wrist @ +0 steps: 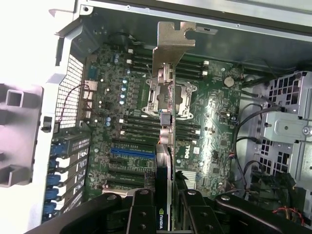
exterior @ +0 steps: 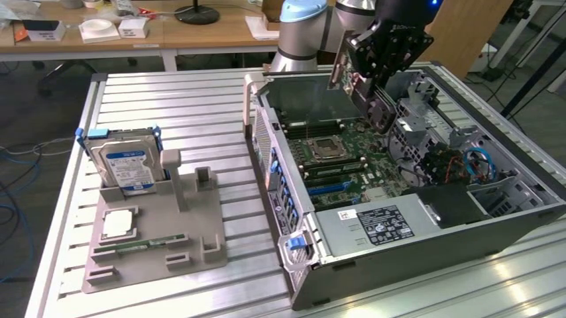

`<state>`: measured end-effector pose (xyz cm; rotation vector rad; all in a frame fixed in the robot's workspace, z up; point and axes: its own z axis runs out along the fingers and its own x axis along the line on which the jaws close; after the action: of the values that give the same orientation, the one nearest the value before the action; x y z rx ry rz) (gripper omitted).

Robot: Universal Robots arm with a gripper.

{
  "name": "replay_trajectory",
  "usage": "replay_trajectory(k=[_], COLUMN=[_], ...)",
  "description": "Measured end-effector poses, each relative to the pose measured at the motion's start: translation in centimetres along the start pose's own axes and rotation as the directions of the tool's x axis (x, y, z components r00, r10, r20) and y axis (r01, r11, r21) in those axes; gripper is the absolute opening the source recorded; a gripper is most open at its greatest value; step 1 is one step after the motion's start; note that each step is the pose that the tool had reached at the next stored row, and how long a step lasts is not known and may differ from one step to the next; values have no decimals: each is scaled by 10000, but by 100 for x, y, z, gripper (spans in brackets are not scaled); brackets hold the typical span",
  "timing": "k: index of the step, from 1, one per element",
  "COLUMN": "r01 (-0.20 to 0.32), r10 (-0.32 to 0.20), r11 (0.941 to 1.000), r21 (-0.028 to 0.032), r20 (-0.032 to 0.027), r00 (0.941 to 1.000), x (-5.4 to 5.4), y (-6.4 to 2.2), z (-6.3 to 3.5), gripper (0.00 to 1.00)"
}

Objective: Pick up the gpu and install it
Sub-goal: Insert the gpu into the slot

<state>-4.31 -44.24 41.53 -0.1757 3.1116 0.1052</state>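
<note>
gpu [wrist: 164, 180] with bare metal bracket [wrist: 173, 44], ribbed metal table [exterior: 177, 106]

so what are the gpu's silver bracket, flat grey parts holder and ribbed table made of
Silver bracket of the thin dark gpu card: bare sheet metal, matte, sharply folded. Flat grey parts holder: probably plastic, dull, uniform. Ribbed silver table: likely aluminium, soft sheen.

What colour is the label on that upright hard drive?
The hard drive label is blue and white, clearest in the exterior view.
</note>
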Motion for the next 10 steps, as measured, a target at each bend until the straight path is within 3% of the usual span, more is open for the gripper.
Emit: replay_trajectory(k=[10], r01=[340], r10=[-340], r11=[9994], r21=[-10], r20=[-23], r00=[9994], x=[0], y=[0], z=[0], gripper=[26])
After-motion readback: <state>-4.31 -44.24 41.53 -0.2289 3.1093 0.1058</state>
